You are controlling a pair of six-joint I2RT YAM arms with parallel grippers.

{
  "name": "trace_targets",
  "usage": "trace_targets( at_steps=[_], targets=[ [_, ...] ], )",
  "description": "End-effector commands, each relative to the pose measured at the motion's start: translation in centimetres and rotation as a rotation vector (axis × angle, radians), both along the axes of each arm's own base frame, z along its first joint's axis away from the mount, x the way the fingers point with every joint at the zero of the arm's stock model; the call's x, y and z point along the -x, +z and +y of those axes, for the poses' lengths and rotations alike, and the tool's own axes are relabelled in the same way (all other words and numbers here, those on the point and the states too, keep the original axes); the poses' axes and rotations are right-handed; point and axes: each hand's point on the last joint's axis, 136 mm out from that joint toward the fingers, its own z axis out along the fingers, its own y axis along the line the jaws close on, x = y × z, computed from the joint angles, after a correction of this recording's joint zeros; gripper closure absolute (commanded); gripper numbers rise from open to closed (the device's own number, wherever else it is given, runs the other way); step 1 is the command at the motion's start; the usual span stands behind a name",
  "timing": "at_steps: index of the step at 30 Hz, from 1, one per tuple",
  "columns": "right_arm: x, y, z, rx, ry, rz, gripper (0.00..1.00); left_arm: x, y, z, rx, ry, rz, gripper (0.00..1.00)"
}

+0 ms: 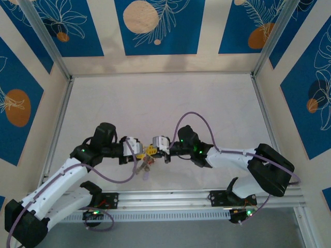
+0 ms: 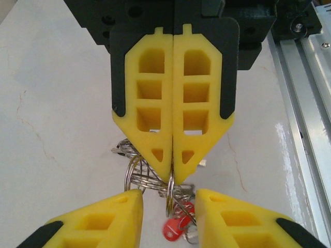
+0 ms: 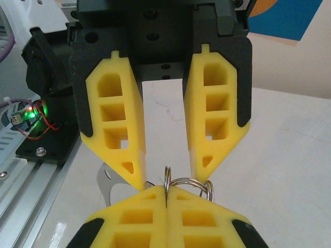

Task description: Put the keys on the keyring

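- Nearest me, my two arm bases [image 1: 98, 199] are bolted to the metal rail [image 1: 170, 195] at the front edge of the desk [image 1: 155, 103].
- Just beyond the rail, both arms bend inward and my hands meet tip to tip above the front middle of the desk.
- My right hand [image 2: 172, 176] is pressed fully together with its yellow pads [image 2: 155, 103] flush. It pinches the thin keyring [image 2: 169, 200] at the very tips (in the left wrist view the wire comes out edge-on between them).
- My left hand [image 2: 168, 195] is spread fairly wide, one finger on each side of that ring and of the right hand's tips. I cannot make out it gripping anything.
- In the right wrist view, loops of ring wire poke up where my closed pads meet, in the gap between the left fingers [image 3: 119, 129].
- The keys [image 1: 144, 168] bunch with more silvery loops under the two hands, and a red-tagged key [image 2: 173, 230] is among them. I cannot tell whether they reach the desk.
- Farther off the pale desk runs back to walls [image 1: 155, 26] with blue panels.
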Motion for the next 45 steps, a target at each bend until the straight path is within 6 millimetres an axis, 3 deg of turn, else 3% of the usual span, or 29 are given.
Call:
trace_targets(
  at_steps=[1,14,22,29,38,45],
  targets=[
    [-0.3,2.4,1.0,-0.067,0.008,-0.048,1.00,0.6,-0.4,-0.2,-0.015,-0.038,0.000,0.70],
    [-0.3,1.2,1.1,-0.046,-0.003,-0.037,1.00,0.7,-1.1,0.6,-0.071,-0.027,-0.038,0.99],
    [-0.2,0.4,0.5,-0.025,-0.011,-0.054,1.00,1.1,-0.9,1.0,-0.089,-0.041,-0.054,1.00],
    [0.1,0.5,-0.3,-0.010,-0.017,-0.087,0.85,2.0,-0.8,0.8,-0.089,-0.098,-0.035,1.00],
    [0.1,1.4,-2.2,0.019,-0.038,-0.134,0.74,2.3,-0.2,0.2,-0.063,-0.144,-0.040,1.00],
    [-0.6,0.9,-1.6,0.070,-0.026,-0.141,0.60,2.7,-0.3,0.0,-0.059,-0.179,-0.034,1.00]
  ],
)
